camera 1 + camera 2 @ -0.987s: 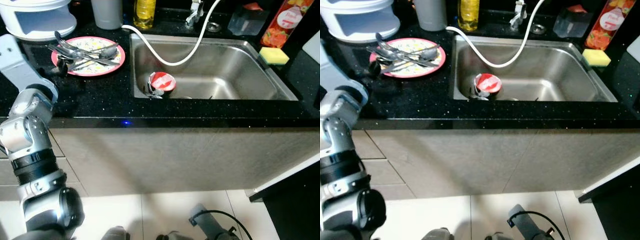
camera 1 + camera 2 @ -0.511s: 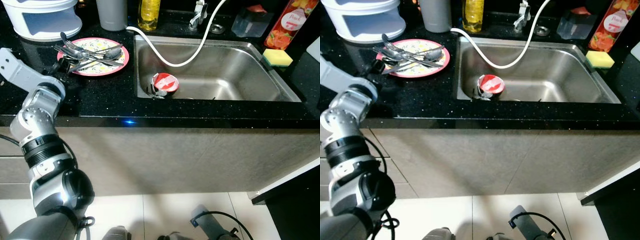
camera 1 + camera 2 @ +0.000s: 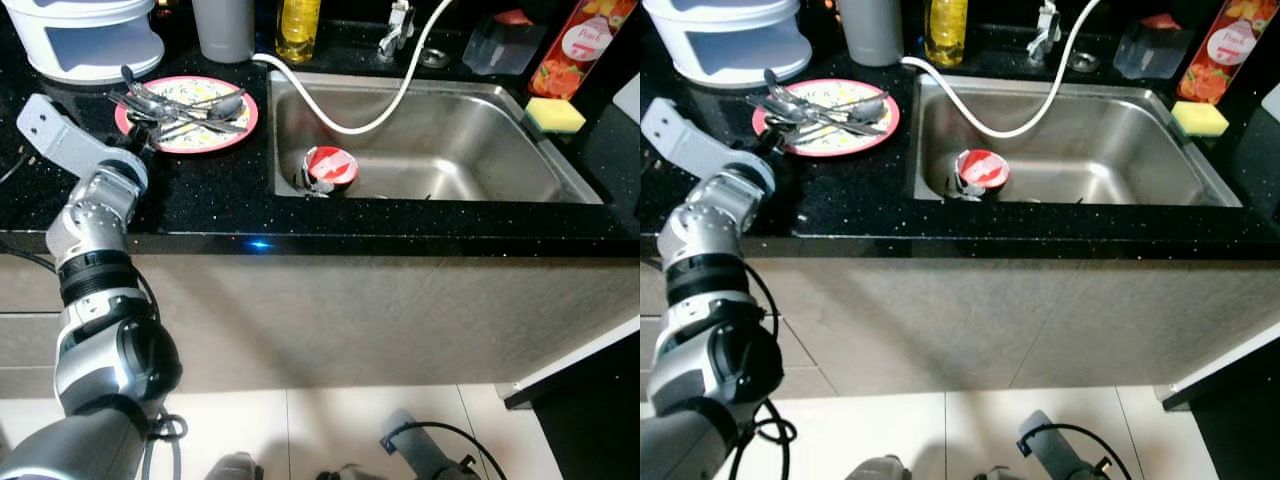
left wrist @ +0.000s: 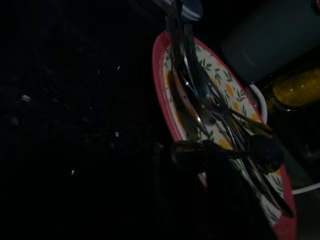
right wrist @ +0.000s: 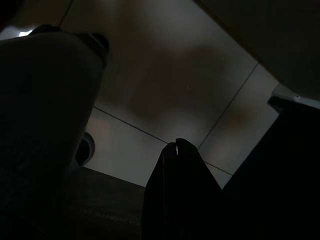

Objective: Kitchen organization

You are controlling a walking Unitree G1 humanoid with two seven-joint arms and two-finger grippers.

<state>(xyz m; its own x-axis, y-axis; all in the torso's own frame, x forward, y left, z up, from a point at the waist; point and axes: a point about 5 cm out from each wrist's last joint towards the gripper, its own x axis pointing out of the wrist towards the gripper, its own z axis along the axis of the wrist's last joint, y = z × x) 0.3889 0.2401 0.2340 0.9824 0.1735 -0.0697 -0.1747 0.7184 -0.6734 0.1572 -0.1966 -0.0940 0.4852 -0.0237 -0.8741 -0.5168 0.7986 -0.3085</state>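
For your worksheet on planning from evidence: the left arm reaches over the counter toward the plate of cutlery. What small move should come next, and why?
Probably ease the left tool a little further forward to the nearest handles of the cutlery. It sits at the near rim of the plate, holding nothing, and the spoons and forks lie piled across the plate. The right tool hangs idle above the floor.

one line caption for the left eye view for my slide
Left end effector reaching toward a pink plate piled with cutlery beside a steel sink.
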